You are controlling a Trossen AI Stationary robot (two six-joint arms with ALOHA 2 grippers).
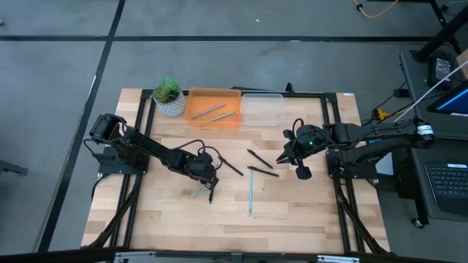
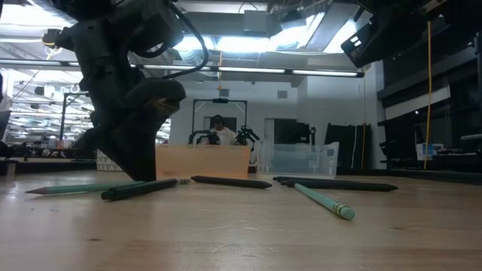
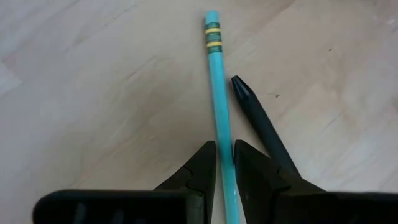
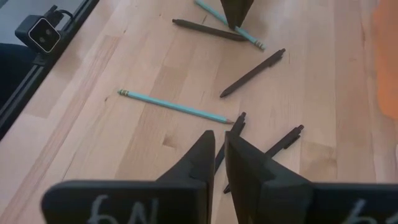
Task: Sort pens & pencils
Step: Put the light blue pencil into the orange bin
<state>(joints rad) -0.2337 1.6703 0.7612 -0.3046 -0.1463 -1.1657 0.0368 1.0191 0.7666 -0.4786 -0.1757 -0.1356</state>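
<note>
My left gripper (image 3: 224,144) is down at the table (image 1: 307,212), left of centre, with its fingers part open around a teal pencil (image 3: 217,93). A black pen (image 3: 258,118) lies right beside that pencil. My right gripper (image 4: 219,134) hovers shut above the table's right-centre and holds nothing. Below and ahead of it lie another teal pencil (image 4: 174,107) and several black pens (image 4: 252,73). In the high view these show as a teal pencil (image 1: 250,193) and black pens (image 1: 259,158) flat on the wood. My left gripper straddles the teal pencil's shaft (image 3: 227,163) with its two fingers (image 3: 202,163), well back from the eraser end (image 3: 212,31). The fingers come from above, pointing down, across the pencil. The pencil (image 2: 75,188) lies flat on the table.
An orange tray (image 1: 197,98) at the far edge holds two blue-grey pencils (image 1: 213,111). A clear plastic box (image 1: 262,108) stands to its right and a small potted plant (image 1: 170,95) to its left. Bare wood lies toward the near edge.
</note>
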